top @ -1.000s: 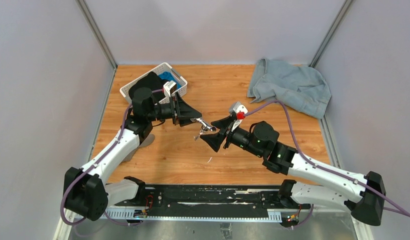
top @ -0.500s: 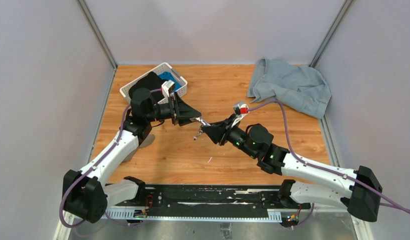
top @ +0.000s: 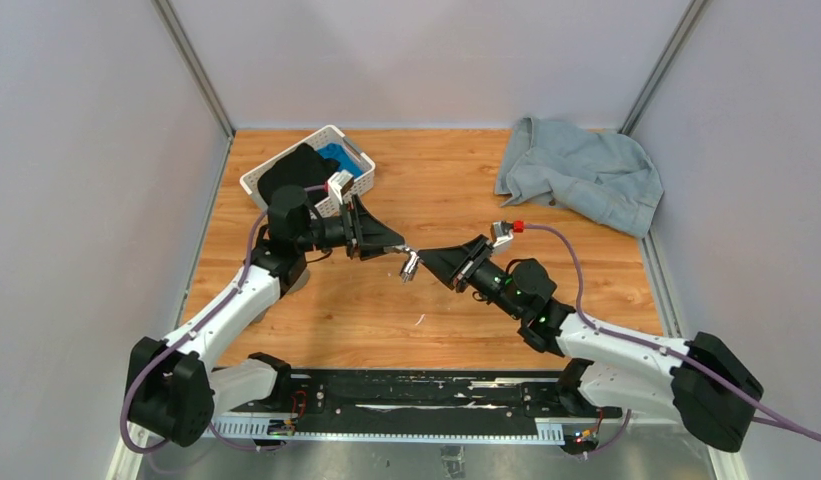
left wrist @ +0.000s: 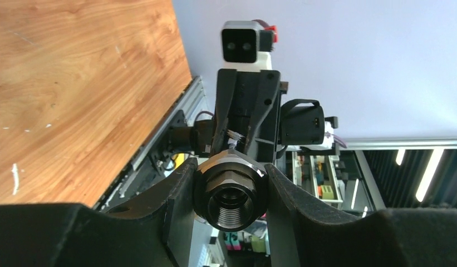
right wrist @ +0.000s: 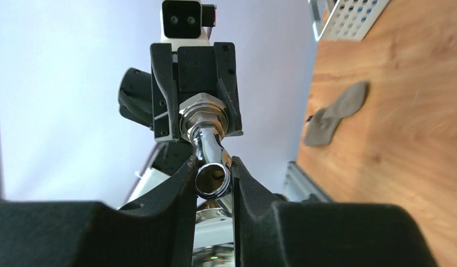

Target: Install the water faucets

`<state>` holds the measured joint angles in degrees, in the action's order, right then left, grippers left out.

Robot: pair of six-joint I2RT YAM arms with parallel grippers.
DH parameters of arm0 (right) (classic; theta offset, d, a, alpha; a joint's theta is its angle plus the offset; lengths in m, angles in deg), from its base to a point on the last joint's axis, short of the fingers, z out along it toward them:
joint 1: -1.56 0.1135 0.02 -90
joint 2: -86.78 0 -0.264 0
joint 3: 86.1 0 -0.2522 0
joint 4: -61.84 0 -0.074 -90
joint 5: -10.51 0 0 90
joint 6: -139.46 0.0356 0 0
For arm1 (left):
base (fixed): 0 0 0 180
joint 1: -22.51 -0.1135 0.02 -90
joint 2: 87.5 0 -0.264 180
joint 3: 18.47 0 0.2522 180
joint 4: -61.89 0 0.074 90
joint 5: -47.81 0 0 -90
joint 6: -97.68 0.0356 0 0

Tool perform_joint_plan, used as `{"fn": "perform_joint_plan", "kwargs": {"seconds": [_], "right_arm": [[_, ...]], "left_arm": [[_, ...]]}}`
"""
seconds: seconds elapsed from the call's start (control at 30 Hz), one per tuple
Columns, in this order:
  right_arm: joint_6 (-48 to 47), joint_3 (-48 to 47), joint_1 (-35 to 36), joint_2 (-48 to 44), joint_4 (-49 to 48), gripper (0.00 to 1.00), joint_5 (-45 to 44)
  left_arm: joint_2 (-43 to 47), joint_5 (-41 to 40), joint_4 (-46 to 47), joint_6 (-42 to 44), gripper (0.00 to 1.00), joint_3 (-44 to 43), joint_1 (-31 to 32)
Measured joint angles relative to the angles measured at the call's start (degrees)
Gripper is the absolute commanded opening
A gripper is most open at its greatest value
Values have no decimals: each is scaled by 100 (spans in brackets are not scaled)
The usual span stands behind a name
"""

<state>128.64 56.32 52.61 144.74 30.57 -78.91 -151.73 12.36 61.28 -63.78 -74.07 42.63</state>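
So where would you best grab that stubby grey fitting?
By the hex collar of the fitting, squeezing two opposite flats, as the left tool does. Come from its open threaded end, so the far end is free for the tap.

I see the curved silver metal tap [right wrist: 211, 162] as mirror-glossy chrome. Stubby grey threaded metal fitting [left wrist: 230, 192]: duller, satin. Left tool [top: 396, 245], right tool [top: 438, 258]: matt black plastic. Orange-brown wooden surface [top: 436, 190]: smooth, grained, few white scuffs. Crumpled grey-blue cloth [top: 581, 170]: soft, matt. White perforated plastic basket [top: 358, 166].

Right claw [right wrist: 214, 169] pinching shiny tap [right wrist: 207, 142], left claw [right wrist: 197, 119] holding fitting [right wrist: 202, 113]
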Motion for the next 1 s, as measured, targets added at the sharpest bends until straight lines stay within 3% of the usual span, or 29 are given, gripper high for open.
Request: {"fn": "perform_joint_plan", "kwargs": {"seconds": [0.1, 0.23, 0.37, 0.47, 0.57, 0.67, 0.83, 1.0], "right_arm": [[975, 192, -109, 420, -581, 24, 269], [1294, 186, -280, 481, -654, 44, 575], [1104, 28, -444, -26, -13, 54, 807], [479, -181, -584, -673, 1008, 57, 920], [-719, -662, -636, -1438, 2430, 56, 837], [-2728, -1497, -634, -1947, 3440, 54, 802], [-6290, -2197, -420, -2321, 4328, 53, 933], [-9245, -2295, 479, -2179, 5108, 61, 647]], "left_arm": [[-24, -81, -22, 103, 0, 85, -9], [-42, -83, -15, 122, 0, 94, -28], [-55, -4, 24, 61, 0, 92, -22], [-85, 68, 42, 11, 0, 92, -11], [-133, 74, 42, -37, 0, 81, -13], [-197, 74, 2, -127, 0, 74, -17], [-304, 96, -131, -382, 0, -31, -17], [-422, 72, -684, -321, 0, -291, -17]]}}
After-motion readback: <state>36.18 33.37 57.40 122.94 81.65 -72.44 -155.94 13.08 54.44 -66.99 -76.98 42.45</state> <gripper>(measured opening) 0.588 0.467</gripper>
